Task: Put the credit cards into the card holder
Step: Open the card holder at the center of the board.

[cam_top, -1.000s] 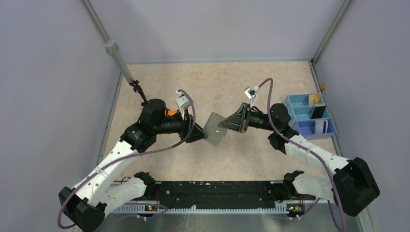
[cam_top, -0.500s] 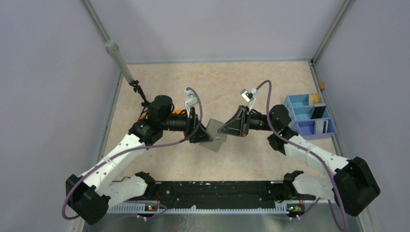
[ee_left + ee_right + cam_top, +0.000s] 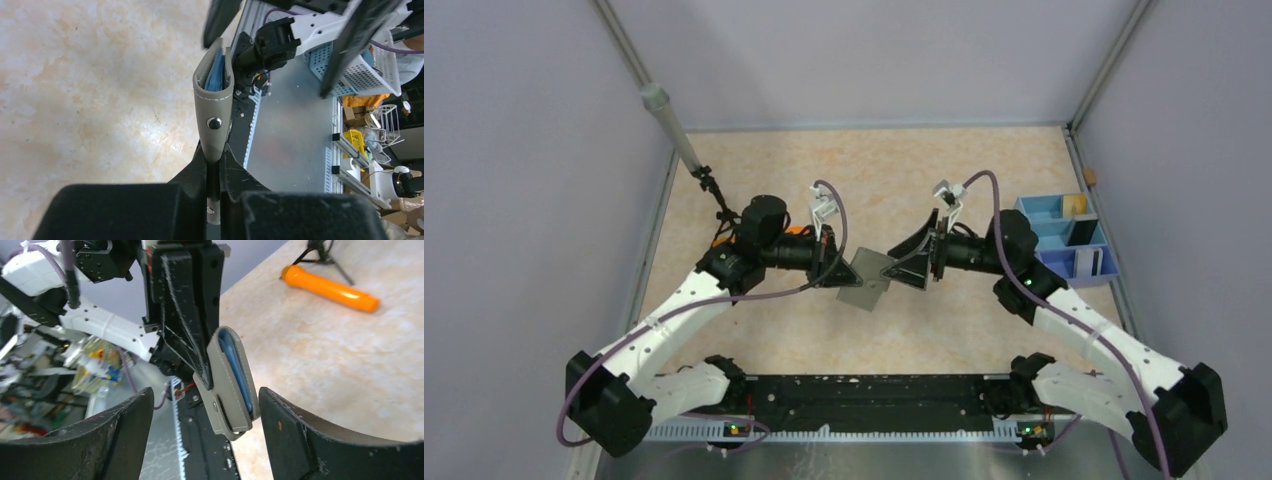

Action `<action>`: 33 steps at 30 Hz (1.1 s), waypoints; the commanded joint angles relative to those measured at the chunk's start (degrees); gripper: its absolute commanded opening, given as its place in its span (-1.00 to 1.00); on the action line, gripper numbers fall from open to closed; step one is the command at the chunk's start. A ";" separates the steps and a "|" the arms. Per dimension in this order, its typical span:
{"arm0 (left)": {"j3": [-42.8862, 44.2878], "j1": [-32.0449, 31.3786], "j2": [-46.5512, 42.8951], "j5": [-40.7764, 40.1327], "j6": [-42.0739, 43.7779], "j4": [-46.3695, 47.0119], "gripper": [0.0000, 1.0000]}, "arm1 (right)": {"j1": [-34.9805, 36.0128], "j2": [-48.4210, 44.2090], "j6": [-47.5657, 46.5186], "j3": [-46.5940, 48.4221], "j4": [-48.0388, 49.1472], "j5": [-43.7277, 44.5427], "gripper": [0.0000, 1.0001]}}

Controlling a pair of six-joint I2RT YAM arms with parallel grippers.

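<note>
Grey card holder (image 3: 214, 107), white stitching, light blue lining, silver round snap. Beige worktop (image 3: 874, 170), marbled orange-tan blotches. Bright orange stick (image 3: 330, 288). Blue and lilac compartment tray (image 3: 1024, 212) at right edge. Purple cables (image 3: 981, 176).

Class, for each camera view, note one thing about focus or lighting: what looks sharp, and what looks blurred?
Top external: even, soft light, sharp throughout, only faint shadows. Left wrist: card holder crisp, the left claw a dark blur at its base. Right wrist: card holder fairly sharp, orange stick soft, background clutter smeared.

Card holder (image 3: 231, 382) stands inside the open right claw (image 3: 205, 399), gaps either side.
</note>
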 commanded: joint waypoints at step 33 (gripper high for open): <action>1.44 0.47 1.71 16.92 -0.69 2.46 -1.00 | 7.84 4.66 -22.45 10.14 -22.96 -7.54 0.01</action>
